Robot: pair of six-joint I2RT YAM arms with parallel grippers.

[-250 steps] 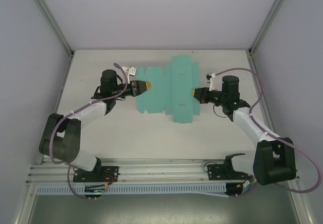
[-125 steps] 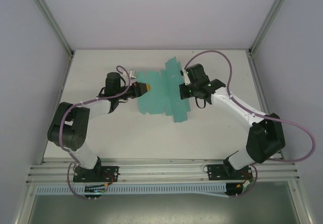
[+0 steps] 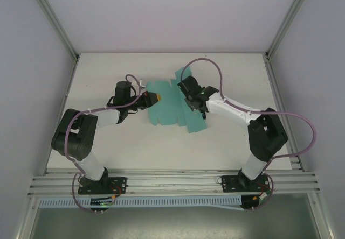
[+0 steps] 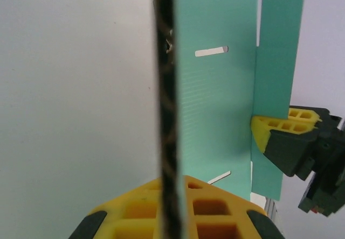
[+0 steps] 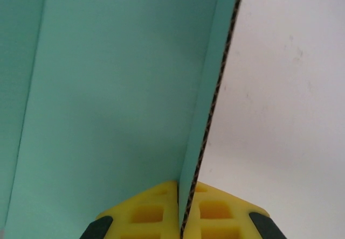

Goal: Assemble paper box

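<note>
The paper box point(image 3: 168, 109) is a flat teal die-cut sheet with slots, held up over mid-table by both grippers. My left gripper point(image 3: 157, 96) is shut on the sheet's left edge. In the left wrist view that edge point(image 4: 164, 88) runs up from between the yellow fingers point(image 4: 215, 212), and the teal face stretches right to the other gripper's yellow finger point(image 4: 269, 128). My right gripper point(image 3: 190, 101) is shut on the sheet's right panel. The right wrist view shows the corrugated edge point(image 5: 215, 104) pinched between the yellow pads point(image 5: 145, 215), with the teal face point(image 5: 118, 88) to the left.
The white table point(image 3: 108, 147) is boxed in by side walls and slanted frame posts point(image 3: 56, 26). Metal rails point(image 3: 172, 182) with the arm bases run along the near edge. Purple cables loop over both arms.
My right arm has shifted slightly left, turning and lowering the sheet's right panel. The sheet now looks narrower and sits further left. The left arm has pulled in slightly, still gripping.
</note>
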